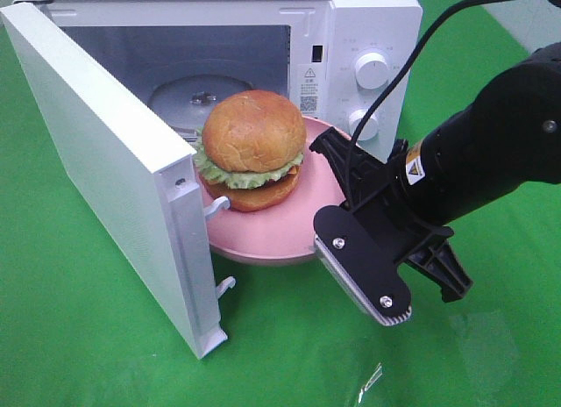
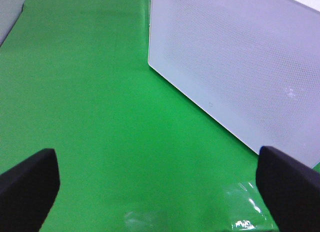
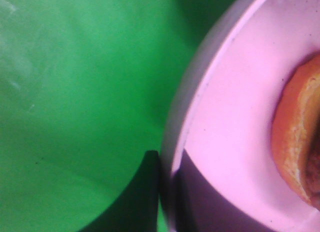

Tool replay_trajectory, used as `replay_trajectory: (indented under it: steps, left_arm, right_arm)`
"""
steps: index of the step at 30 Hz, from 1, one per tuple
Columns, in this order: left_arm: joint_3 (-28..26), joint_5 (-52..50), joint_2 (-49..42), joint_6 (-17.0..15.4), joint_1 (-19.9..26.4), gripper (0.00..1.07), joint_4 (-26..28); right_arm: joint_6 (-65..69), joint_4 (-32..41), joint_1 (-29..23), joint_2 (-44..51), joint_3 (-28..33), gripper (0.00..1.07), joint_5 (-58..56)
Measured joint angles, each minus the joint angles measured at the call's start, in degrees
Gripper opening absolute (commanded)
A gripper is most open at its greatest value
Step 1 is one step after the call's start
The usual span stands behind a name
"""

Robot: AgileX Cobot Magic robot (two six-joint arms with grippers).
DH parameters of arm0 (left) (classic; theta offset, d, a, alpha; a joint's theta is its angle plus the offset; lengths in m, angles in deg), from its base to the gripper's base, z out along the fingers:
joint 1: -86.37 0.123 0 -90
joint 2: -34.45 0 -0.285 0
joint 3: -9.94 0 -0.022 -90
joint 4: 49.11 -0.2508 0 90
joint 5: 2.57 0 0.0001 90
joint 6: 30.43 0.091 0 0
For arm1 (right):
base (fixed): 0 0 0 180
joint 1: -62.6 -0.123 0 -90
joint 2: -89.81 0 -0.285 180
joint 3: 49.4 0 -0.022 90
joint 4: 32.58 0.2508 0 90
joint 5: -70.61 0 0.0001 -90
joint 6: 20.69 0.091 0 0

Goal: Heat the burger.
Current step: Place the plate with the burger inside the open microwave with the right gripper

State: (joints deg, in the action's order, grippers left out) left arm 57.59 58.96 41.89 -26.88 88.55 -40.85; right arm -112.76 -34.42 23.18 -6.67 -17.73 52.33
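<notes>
Two steps look done: the microwave (image 1: 368, 21) door (image 1: 96, 161) stands wide, and the burger (image 1: 251, 148) is held up on its pink plate (image 1: 272, 240). Right claw (image 1: 324, 151) pinches the plate's rim. Burger sits mid-plate at the cavity mouth, toward the bench's far edge, not yet over the turntable (image 1: 197, 96).

Remaining, by my reading: slide in, release, shut door, set knobs (image 1: 372, 69).

Left claw (image 2: 160, 187) is spread and empty over the green bench (image 2: 100, 92), outside the door.

Clearance: latch hooks (image 1: 216, 208) are just beside the plate rim.
</notes>
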Motion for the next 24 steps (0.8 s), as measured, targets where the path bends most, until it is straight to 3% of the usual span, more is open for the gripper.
replay_trajectory:
  steps: [24]
  left_arm:
    - [0.0,0.0,0.0,0.0,0.0,1.01,0.0]
  right_arm:
    - [4.0,0.0,0.0,-9.2,-10.1,0.00,0.9]
